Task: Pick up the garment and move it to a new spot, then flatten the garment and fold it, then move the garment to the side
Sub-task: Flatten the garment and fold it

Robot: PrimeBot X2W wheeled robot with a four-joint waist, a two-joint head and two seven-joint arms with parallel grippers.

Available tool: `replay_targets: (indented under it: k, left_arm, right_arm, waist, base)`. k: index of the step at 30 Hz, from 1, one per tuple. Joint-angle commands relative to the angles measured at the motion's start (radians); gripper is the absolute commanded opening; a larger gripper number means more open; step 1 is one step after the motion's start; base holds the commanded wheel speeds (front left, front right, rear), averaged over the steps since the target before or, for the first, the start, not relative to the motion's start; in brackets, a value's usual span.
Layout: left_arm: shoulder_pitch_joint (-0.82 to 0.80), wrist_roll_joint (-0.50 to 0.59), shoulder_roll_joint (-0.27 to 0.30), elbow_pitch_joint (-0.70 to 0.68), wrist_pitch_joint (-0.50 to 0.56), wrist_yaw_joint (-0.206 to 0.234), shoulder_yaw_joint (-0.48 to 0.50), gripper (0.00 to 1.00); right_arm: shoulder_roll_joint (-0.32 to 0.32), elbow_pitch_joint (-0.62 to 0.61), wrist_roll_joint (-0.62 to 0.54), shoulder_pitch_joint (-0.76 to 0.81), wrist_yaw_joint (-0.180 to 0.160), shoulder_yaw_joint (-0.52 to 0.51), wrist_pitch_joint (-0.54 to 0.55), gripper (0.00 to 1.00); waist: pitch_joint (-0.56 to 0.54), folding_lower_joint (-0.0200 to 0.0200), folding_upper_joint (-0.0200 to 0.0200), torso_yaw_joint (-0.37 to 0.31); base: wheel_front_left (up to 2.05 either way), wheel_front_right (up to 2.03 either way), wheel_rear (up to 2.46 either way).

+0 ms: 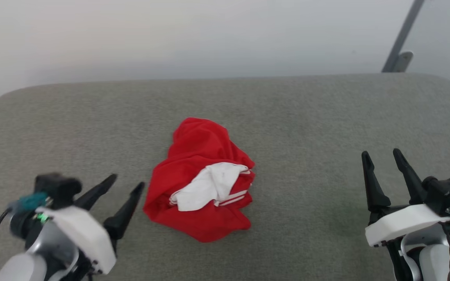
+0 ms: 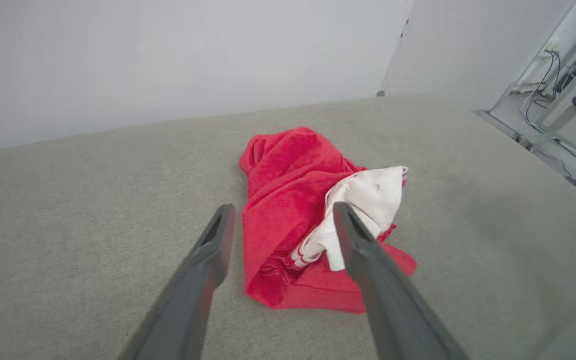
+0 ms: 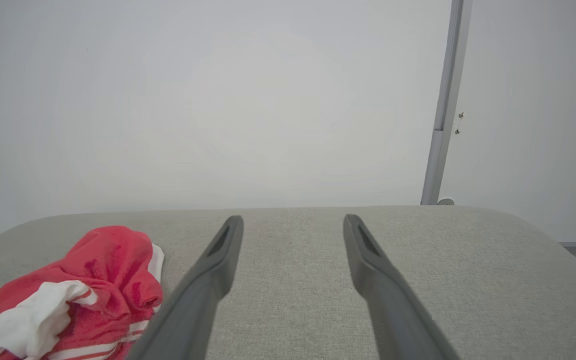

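The garment is a crumpled red heap with a white sleeve end and striped trim on top, lying mid-surface on the grey cushion. My left gripper is open just left of the heap, fingers angled toward it and apart from the cloth. In the left wrist view the garment lies ahead between the spread fingers. My right gripper stands open far to the right, nothing between its fingers. The right wrist view has the garment at its lower left, beside the open right gripper.
The grey fabric surface has rounded far corners and ends at a pale wall. A grey metal post stands beyond the far right corner. Cables and a frame lie on the floor past the right edge.
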Motion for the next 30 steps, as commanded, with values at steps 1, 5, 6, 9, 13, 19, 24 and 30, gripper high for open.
replay_targets:
  k: [1,5,6,9,13,19,24,30]
  left_arm:
    - [-0.035,-0.02,0.006,-0.014,0.041,-0.006,-0.016,1.0]
    - [-0.128,-0.047,0.017,-0.03,0.196,-0.017,-0.085,1.0]
    - [-0.15,-0.053,0.018,-0.025,0.236,-0.019,-0.102,1.0]
    - [-0.224,-0.074,0.012,0.002,0.346,-0.022,-0.148,1.0]
    - [-0.309,-0.092,-0.009,0.078,0.461,-0.019,-0.191,1.0]
    - [-0.396,-0.107,-0.045,0.233,0.585,-0.007,-0.244,1.0]
    - [-0.447,-0.103,-0.067,0.347,0.634,0.002,-0.268,1.0]
    - [-0.48,-0.1,-0.078,0.438,0.658,-0.005,-0.288,0.0]
  right_arm:
    - [0.001,0.006,-0.009,-0.012,0.0,0.001,-0.008,1.0]
    - [0.005,0.024,-0.008,-0.033,0.0,0.004,-0.024,1.0]
    - [0.007,0.029,-0.007,-0.039,0.0,0.006,-0.029,1.0]
    - [0.01,0.043,-0.004,-0.051,0.0,0.011,-0.04,1.0]
    - [0.018,0.059,-0.001,-0.066,0.0,0.019,-0.055,1.0]
    - [0.02,0.082,0.003,-0.086,0.0,0.022,-0.066,1.0]
    - [0.018,0.095,0.003,-0.101,0.0,0.023,-0.074,1.0]
    - [0.019,0.101,-0.006,-0.1,0.0,0.012,-0.079,1.0]
  waist:
    - [0.023,0.0,0.0,-0.027]
    - [0.04,0.0,0.0,-0.061]
    - [0.044,0.0,0.0,-0.07]
    - [0.055,0.0,0.0,-0.092]
    - [0.064,0.0,0.0,-0.123]
    - [0.077,0.0,0.0,-0.161]
    - [0.087,0.0,0.0,-0.183]
    - [0.094,0.0,0.0,-0.188]
  base:
    - [0.0,0.0,0.0]
    - [0.0,0.0,0.0]
    - [0.0,0.0,0.0]
    - [0.0,0.0,0.0]
    - [0.0,0.0,0.0]
    - [0.0,0.0,0.0]
    - [0.0,0.0,0.0]
    - [0.0,0.0,0.0]
